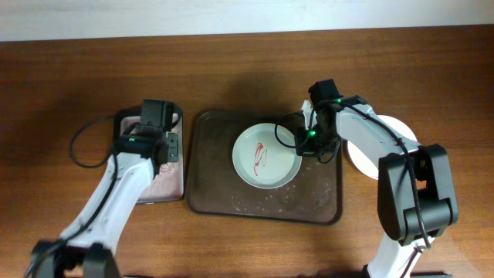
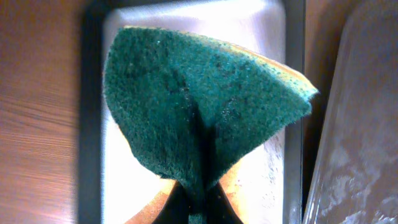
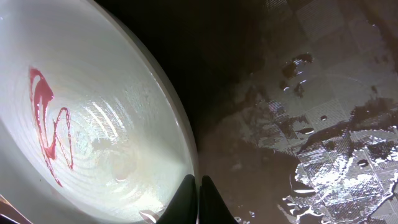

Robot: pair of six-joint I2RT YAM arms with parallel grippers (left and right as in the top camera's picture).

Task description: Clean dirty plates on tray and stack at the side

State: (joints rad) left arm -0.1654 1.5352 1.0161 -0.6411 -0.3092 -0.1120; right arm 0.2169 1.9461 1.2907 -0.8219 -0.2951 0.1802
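One white plate point(image 1: 266, 154) with a red smear lies on the dark brown tray point(image 1: 208, 177). My right gripper point(image 1: 309, 139) is shut on this plate's right rim. In the right wrist view the jaws point(image 3: 198, 190) pinch the rim of the plate point(image 3: 93, 124), above the wet tray floor point(image 3: 298, 112). White plates point(image 1: 390, 131) sit on the table right of the tray, partly hidden by the right arm. My left gripper point(image 1: 164, 147) is shut on a green sponge point(image 2: 205, 106), which hangs bent from the jaws point(image 2: 202, 202).
A smaller black tray with a pale inside point(image 1: 166, 181) lies left of the brown tray, under my left gripper; it also shows in the left wrist view point(image 2: 261, 180). My left arm's black cable point(image 1: 81, 143) loops in the air beside its gripper.
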